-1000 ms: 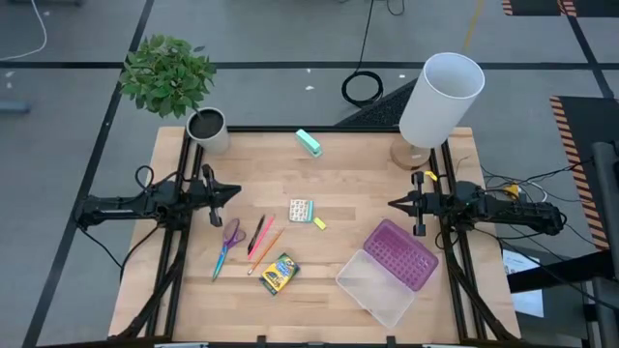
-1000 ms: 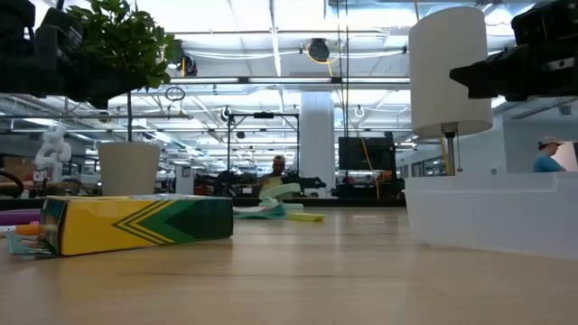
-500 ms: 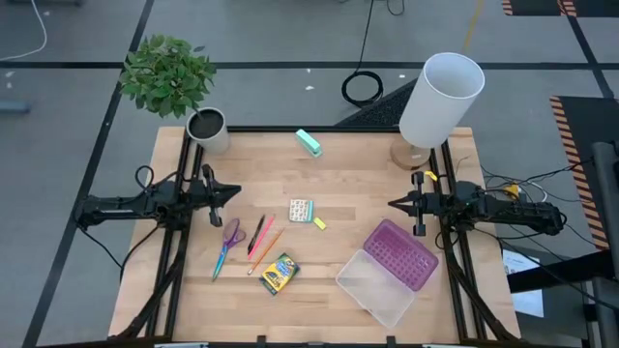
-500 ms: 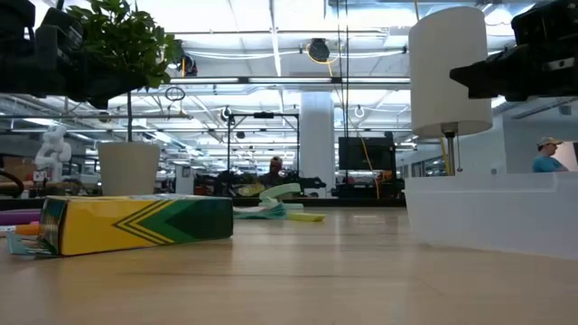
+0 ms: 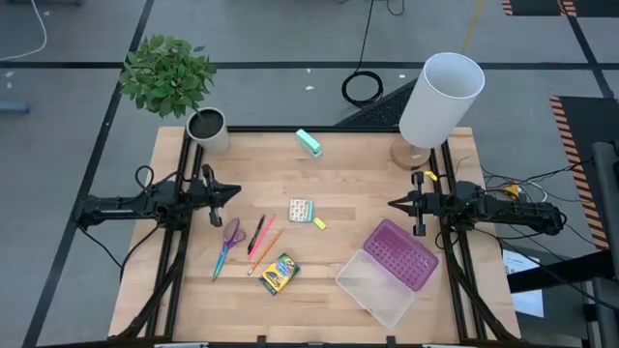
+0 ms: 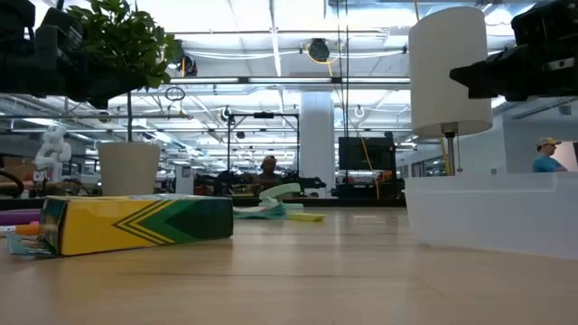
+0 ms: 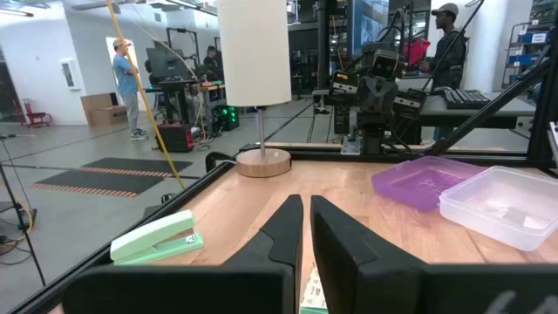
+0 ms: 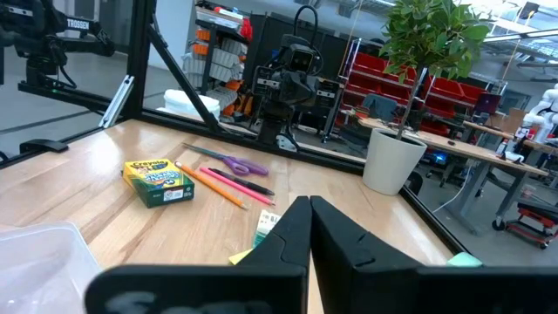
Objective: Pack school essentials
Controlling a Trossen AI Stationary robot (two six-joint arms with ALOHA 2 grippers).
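The school essentials lie loose near the middle of the table [image 5: 348, 184]. The purple-handled scissors [image 5: 226, 244], red pen [image 5: 256, 233] and orange pencil [image 5: 265, 250] sit side by side, with the green-yellow crayon box [image 5: 279, 274] just beside the pencil's end toward the front edge. The small multicoloured card [image 5: 301, 210] and tiny yellow eraser [image 5: 319, 223] lie a little to the right of them.

The low view shows the crayon box close up, lying on its side; the right wrist view shows the scissors, pen and pencil fanned out beyond it. The left wrist view alone shows the teal stapler [image 7: 157, 239] side-on.

A clear container [image 5: 375, 287] with its purple lid [image 5: 399, 253] open sits at the front right. A white lamp [image 5: 437, 101] stands at the back right, a potted plant [image 5: 170, 75] at the back left.

The left gripper [image 5: 230, 192] waits at the left edge, its fingers narrowed to a slit and holding nothing. The right gripper [image 5: 394, 204] waits at the right edge, likewise nearly closed and empty.
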